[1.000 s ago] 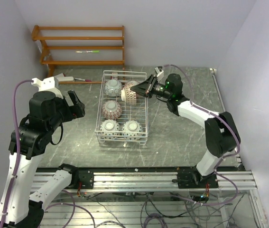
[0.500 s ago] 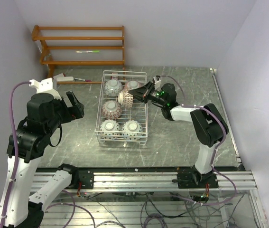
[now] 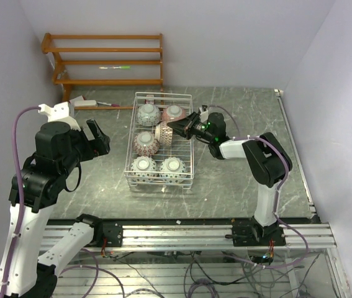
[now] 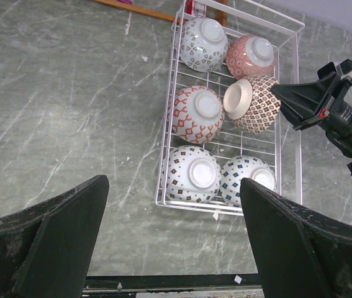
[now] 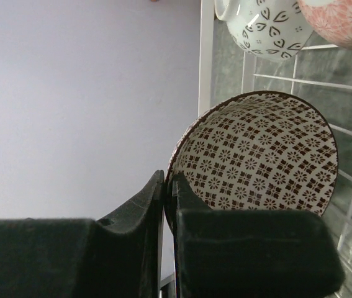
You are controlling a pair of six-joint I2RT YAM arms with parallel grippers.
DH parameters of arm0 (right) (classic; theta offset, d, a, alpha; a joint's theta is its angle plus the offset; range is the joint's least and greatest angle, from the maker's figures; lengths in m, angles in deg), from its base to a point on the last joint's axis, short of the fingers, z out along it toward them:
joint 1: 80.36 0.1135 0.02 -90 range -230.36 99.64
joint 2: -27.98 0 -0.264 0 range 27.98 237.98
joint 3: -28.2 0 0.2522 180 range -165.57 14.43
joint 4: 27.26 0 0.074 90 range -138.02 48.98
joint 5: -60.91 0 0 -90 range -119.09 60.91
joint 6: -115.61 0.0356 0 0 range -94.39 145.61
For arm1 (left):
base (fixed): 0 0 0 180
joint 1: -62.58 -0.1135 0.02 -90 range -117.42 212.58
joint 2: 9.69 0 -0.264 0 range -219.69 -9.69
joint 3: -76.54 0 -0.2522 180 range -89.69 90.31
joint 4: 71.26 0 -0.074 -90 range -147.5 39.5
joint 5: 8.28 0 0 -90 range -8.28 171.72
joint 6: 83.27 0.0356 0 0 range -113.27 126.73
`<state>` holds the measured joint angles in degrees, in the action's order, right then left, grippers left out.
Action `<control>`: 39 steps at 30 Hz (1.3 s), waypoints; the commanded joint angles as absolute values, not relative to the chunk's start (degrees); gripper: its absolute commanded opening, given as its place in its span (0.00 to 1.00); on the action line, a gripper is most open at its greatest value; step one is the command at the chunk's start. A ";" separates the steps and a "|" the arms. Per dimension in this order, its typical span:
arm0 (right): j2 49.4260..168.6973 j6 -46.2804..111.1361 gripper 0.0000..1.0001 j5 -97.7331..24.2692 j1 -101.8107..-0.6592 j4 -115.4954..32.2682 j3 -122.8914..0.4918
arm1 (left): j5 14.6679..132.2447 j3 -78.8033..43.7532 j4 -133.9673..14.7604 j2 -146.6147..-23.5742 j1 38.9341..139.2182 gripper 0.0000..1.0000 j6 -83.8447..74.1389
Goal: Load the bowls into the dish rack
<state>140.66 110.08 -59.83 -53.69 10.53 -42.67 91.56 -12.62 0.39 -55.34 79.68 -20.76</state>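
The white wire dish rack [image 3: 161, 94] holds several bowls upside down: a grey-white one [image 3: 148, 114], a pink one [image 3: 174, 113], a red one [image 3: 146, 143] and two blue ones [image 3: 143, 165] [image 3: 173, 166]. My right gripper [image 3: 176, 128] is shut on the rim of a brown-patterned bowl [image 3: 165, 131], held on its side in the rack's middle right space. In the right wrist view the gripper [image 5: 168, 177] pinches that bowl's rim [image 5: 262, 155]. In the left wrist view the held bowl [image 4: 253, 104] is tilted beside the red one [image 4: 197, 113]. My left gripper [image 3: 95, 139] is open and empty, raised to the left of the rack [image 4: 219, 208].
An orange wooden shelf [image 3: 104, 59] stands against the back wall, with a few pens [image 3: 101, 103] on the table in front of it. Walls close in on the left and right. The arm rail [image 3: 176, 233] runs along the near edge.
My right gripper has moved down with the brown-patterned bowl, into the rack's middle right space. The left arm has hardly moved.
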 commanded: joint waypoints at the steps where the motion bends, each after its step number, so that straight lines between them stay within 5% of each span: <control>1: 142.01 111.60 0.00 -58.48 -53.32 13.34 -43.30 | 91.79 -12.20 0.45 -55.52 79.86 0.99 -20.93; 20: 134.17 99.64 0.26 -51.18 -54.76 -12.50 -38.82 | 92.12 -11.62 1.21 -55.55 79.88 0.99 -20.58; 39: 130.38 83.19 0.35 -42.12 -55.23 -37.53 -52.16 | 91.60 -11.56 0.04 -56.36 79.89 0.99 -20.91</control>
